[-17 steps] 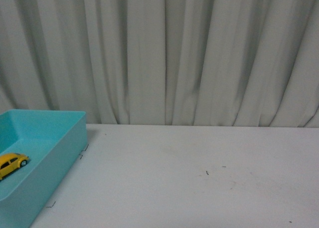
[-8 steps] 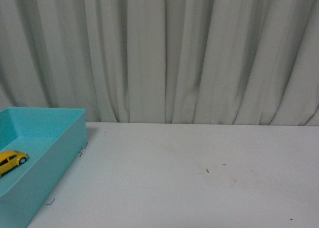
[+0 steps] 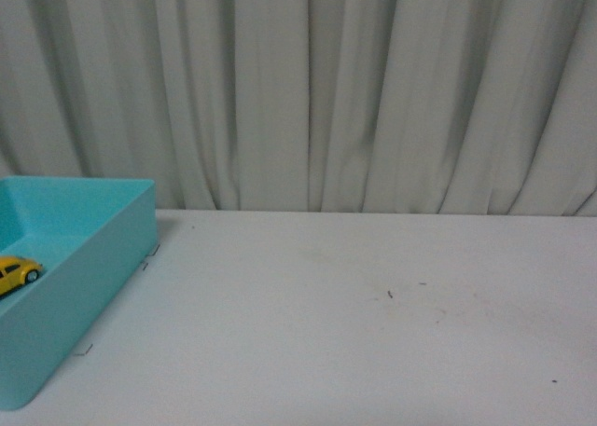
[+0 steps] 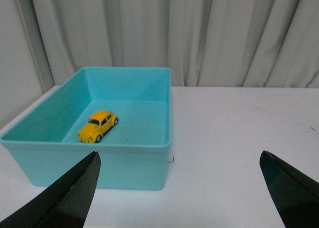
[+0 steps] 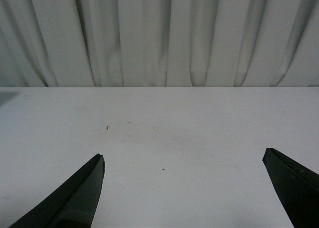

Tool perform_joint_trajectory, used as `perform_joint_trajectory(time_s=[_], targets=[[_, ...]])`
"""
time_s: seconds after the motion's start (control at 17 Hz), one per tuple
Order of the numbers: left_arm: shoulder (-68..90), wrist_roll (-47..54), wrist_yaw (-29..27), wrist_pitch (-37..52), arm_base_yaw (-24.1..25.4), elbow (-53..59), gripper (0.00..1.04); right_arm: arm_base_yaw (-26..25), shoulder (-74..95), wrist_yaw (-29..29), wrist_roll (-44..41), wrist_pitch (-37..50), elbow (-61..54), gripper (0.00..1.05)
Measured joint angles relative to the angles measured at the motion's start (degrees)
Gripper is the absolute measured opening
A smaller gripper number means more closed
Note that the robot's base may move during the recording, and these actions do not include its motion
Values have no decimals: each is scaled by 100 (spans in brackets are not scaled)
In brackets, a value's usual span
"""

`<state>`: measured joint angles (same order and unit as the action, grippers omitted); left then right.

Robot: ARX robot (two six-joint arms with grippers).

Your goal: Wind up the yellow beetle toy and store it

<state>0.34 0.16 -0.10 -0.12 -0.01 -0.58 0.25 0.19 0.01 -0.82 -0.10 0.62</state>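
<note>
The yellow beetle toy (image 4: 97, 125) stands on its wheels on the floor of a turquoise bin (image 4: 124, 163), apart from the walls. In the front view the toy (image 3: 16, 273) shows at the far left, partly cut off, inside the bin (image 3: 93, 286). My left gripper (image 4: 178, 160) is open and empty, set back from the bin's near wall, with its black fingertips (image 4: 75, 188) wide apart. My right gripper (image 5: 182, 160) is open too, over bare white table, holding nothing. Neither arm shows in the front view.
The white table (image 3: 354, 323) has a few small dark specks (image 3: 389, 295). Pale pleated curtains (image 3: 308, 90) hang right behind its back edge. Small staple-like marks (image 3: 84, 350) lie by the bin's side.
The front view has shifted: the bin and toy now sit higher, further left and more cut off, and the table's back edge appears higher. The toy stays in the bin.
</note>
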Motion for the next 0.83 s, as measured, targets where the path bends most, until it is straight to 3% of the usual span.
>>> perform_joint_trajectory(time_s=[0.83], targets=[[0, 0, 2, -11, 0, 0, 98, 0, 0, 2, -2, -13, 0, 98]])
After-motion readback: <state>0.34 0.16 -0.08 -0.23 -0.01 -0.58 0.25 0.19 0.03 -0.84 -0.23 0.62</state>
